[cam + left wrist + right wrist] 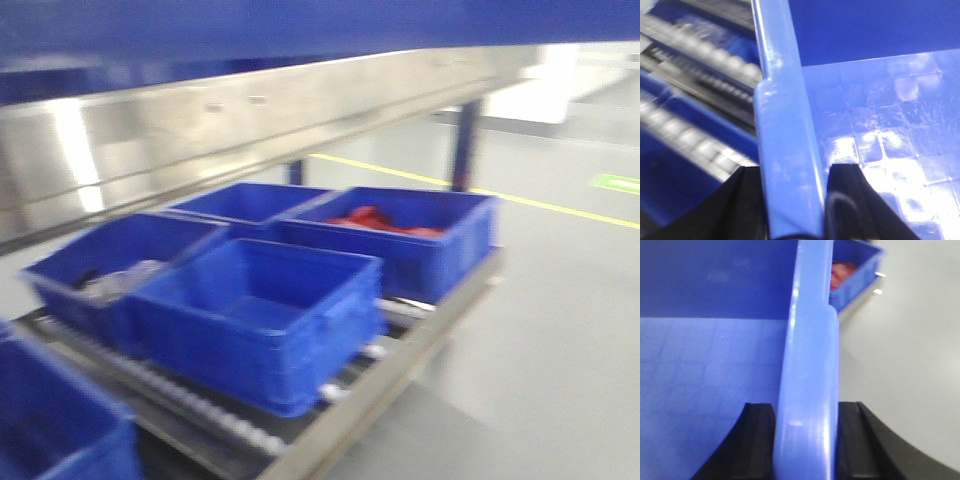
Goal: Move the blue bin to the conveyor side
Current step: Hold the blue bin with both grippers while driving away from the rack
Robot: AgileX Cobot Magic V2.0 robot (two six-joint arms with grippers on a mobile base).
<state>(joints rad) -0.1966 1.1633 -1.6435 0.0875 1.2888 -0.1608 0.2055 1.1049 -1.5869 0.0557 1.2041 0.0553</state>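
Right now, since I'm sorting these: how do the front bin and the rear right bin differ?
The front bin is empty; the rear right bin holds red items. The front bin sits by the rack's near edge, the rear right bin farther back. Both are blue.

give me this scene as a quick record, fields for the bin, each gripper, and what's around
gripped object: blue bin, nothing seen on the visible floor
left gripper: jaws shut across the bin's rim
right gripper: jaws shut across the bin's rim
nearby: other blue bins on a roller rack
contents: one rack bin holds red items
above rack: steel rail
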